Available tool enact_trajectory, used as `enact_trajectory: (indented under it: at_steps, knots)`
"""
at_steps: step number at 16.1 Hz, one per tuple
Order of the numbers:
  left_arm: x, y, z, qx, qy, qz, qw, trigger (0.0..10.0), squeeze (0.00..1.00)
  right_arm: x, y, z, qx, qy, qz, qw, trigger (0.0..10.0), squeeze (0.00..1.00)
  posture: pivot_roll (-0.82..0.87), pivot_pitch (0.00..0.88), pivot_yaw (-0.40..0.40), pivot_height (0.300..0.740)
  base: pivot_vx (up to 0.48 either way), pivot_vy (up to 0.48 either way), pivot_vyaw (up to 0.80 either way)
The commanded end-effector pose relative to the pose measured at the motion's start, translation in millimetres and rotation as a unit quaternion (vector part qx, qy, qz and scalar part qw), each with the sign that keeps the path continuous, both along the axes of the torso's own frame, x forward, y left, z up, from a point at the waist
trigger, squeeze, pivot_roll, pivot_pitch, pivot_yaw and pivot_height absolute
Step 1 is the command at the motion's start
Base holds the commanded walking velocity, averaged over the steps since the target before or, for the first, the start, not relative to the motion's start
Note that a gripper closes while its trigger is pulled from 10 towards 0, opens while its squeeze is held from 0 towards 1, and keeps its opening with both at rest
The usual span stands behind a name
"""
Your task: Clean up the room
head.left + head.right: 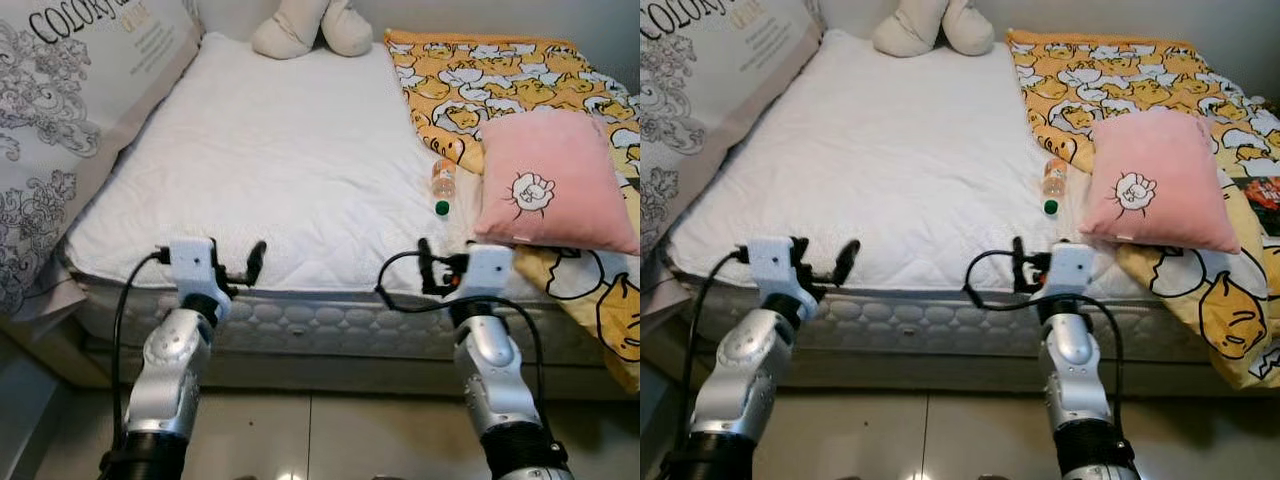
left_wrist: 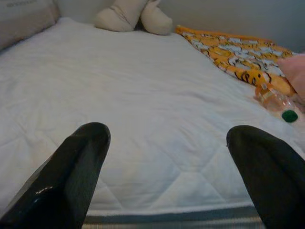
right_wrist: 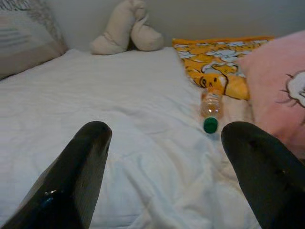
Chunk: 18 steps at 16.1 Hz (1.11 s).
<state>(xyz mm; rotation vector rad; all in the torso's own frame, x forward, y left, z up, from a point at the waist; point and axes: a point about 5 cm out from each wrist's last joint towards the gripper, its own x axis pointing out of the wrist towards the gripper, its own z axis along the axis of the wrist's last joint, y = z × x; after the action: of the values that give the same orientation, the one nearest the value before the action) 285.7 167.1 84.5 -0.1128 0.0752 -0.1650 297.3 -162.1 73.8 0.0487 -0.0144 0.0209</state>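
Tiled floor (image 1: 330, 430), white mattress (image 1: 280, 170), bottle (image 1: 443, 185), pink pillow (image 1: 552, 180)

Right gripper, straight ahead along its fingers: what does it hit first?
Probably the small clear plastic bottle with the green cap, lying on the white quilted mattress beside the pink pillow. The open right gripper points roughly at it; depth is unclear.

I see two silver arms with rounded, glossy shells and black cuffs low down. Each wrist carries a white boxy block, looped by a thin black cable. My left gripper (image 1: 243, 270) and right gripper (image 1: 432, 272) have long black fingers.
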Motion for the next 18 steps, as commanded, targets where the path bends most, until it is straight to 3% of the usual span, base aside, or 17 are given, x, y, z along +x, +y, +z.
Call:
enact_trajectory:
  at_steps: [1,13,16,18]
  knots:
    - [3.1,-5.8,7.6,0.004,-0.015,-0.011,1.000,10.0,0.00,1.5,-1.4,6.5,-0.001,-0.015,-0.001,1.000,10.0,0.00,-0.08,0.000,0.016,0.740,0.442,0.000,0.00]
    - [3.6,-15.4,12.3,0.014,-0.028,-0.044,0.999,10.0,0.00,2.1,-3.5,10.2,0.004,-0.019,-0.016,1.000,10.0,0.00,-0.09,0.000,0.033,0.740,0.443,-0.046,0.00]
    - [3.9,-14.9,12.1,0.017,-0.027,-0.037,0.999,10.0,0.00,3.9,-2.9,12.1,0.002,-0.021,-0.016,1.000,10.0,0.00,-0.09,0.000,0.033,0.740,0.000,0.000,0.00]
    - [4.3,-14.4,11.9,0.017,-0.026,-0.033,0.999,10.0,0.00,11.0,-4.2,19.0,0.002,-0.026,-0.019,0.999,10.0,0.00,-0.09,0.000,0.034,0.740,0.000,-0.433,0.00]
